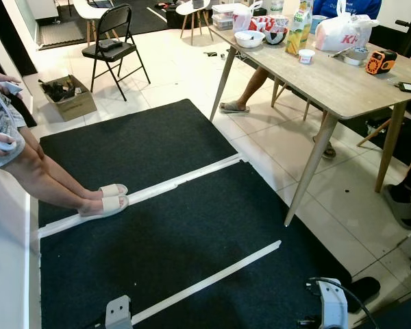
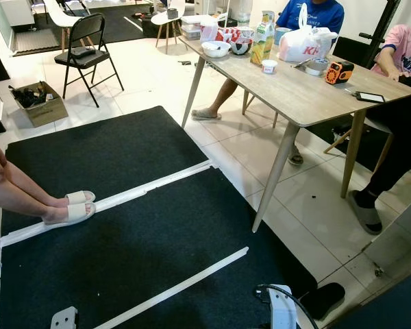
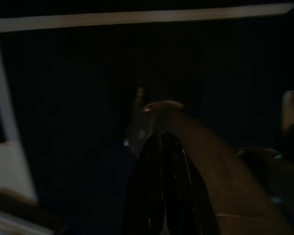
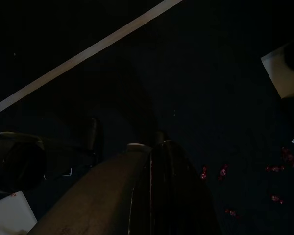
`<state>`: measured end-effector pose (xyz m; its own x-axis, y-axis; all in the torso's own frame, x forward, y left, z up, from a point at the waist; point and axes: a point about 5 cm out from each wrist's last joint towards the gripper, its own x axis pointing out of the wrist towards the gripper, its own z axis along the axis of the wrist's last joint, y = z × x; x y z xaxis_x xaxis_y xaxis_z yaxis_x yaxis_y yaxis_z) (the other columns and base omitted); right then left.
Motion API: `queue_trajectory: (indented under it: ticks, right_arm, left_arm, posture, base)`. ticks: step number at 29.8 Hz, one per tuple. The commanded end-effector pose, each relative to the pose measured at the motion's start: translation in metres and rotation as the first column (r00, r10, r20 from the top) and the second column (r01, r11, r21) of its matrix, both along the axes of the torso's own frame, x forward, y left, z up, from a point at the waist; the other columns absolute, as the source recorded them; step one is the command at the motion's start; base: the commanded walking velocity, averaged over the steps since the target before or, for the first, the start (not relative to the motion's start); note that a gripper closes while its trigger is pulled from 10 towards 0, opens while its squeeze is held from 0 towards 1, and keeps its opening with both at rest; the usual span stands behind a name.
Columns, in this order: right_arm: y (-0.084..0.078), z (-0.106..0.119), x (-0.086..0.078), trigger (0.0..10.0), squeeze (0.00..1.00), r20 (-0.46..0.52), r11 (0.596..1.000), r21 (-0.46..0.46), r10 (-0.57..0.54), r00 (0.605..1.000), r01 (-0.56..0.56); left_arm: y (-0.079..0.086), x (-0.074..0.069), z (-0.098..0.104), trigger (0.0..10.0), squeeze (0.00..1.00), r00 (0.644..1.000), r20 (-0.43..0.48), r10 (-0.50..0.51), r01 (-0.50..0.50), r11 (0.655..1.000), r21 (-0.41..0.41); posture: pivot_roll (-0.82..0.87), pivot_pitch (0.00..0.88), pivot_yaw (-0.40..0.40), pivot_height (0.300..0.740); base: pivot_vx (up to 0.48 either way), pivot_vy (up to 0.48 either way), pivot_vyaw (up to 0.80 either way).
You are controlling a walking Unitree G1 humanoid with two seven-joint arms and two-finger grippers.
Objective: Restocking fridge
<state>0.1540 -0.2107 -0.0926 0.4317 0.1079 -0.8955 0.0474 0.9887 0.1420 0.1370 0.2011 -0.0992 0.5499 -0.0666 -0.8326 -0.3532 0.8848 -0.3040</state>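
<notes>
A: Why are both arms hanging low?
B: My guess: walking, nothing carried. Left gripper and right gripper look clenched, empty, over the black mat.
A: Beyond?
B: Wooden table at two o'clock, groceries on it, probably the stock; no fridge visible.

Black mat with white tape stripes, pale wooden table, black folding chair.

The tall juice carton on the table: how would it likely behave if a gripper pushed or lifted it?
The juice carton stands upright, tall and narrow, so a high push would probably tip it. Bowls and a white plastic bag crowd it, so it could knock them. Its flat sides look easy to clamp; fullness cannot be judged.
</notes>
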Motion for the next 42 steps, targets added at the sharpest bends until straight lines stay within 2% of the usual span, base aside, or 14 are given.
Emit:
queue_trajectory:
  ticks: [1, 5, 10, 21, 27, 32, 42]
  right_arm:
    - [-0.001, 0.001, 0.001, 10.0, 0.00, 0.013, 1.000, 0.002, -0.004, 1.000, 0.004]
    - [-0.002, 0.002, 0.003, 10.0, 0.00, 0.014, 1.000, -0.007, 0.004, 1.000, -0.004]
    - [-0.005, 0.004, 0.008, 10.0, 0.00, 0.033, 1.000, -0.018, 0.006, 0.999, -0.006]
    - [-0.005, 0.005, 0.009, 10.0, 0.00, 0.029, 0.999, -0.025, 0.043, 0.999, -0.043]
    - [-0.010, 0.005, 0.006, 10.0, 0.00, 0.023, 0.999, -0.038, 0.030, 0.999, -0.029]
    - [-0.012, 0.006, 0.009, 10.0, 0.00, 0.035, 0.999, -0.051, 0.010, 0.999, -0.009]
    - [-0.014, 0.006, 0.010, 10.0, 0.00, 0.036, 0.998, -0.063, -0.017, 0.999, 0.019]
  left_arm:
    - [-0.006, 0.006, 0.002, 10.0, 0.00, 0.999, 0.027, 0.018, -0.017, 0.999, -0.040]
    - [-0.008, 0.014, 0.005, 10.0, 0.00, 0.999, 0.051, 0.011, -0.008, 0.999, -0.047]
    - [-0.009, 0.017, 0.005, 10.0, 0.00, 0.998, 0.055, 0.006, -0.003, 0.999, -0.048]
    - [-0.012, 0.005, 0.001, 10.0, 0.00, 1.000, 0.022, -0.010, 0.011, 0.999, -0.047]
    - [-0.010, -0.004, -0.003, 10.0, 0.00, 1.000, -0.008, 0.020, -0.020, 0.999, -0.034]
    - [-0.009, -0.006, -0.003, 10.0, 0.00, 1.000, -0.016, 0.010, -0.010, 1.000, -0.024]
    - [-0.005, -0.003, -0.002, 10.0, 0.00, 1.000, -0.010, 0.002, -0.002, 1.000, -0.009]
  posture:
    - [-0.01, 0.000, -0.004, 0.740]
    - [-0.02, 0.000, -0.005, 0.740]
    - [-0.02, 0.000, -0.009, 0.740]
    - [-0.02, 0.000, -0.017, 0.740]
    - [-0.03, 0.000, -0.010, 0.740]
    - [-0.03, 0.000, -0.007, 0.740]
    - [-0.04, 0.000, 0.000, 0.740]
  base:
    - [0.000, 0.000, 0.00]
    - [0.000, 0.000, 0.00]
    - [0.000, 0.000, 0.08]
    - [0.000, 0.000, 0.80]
    - [0.000, 0.000, 0.80]
    - [0.000, 0.000, 0.80]
    - [0.000, 0.000, 0.00]
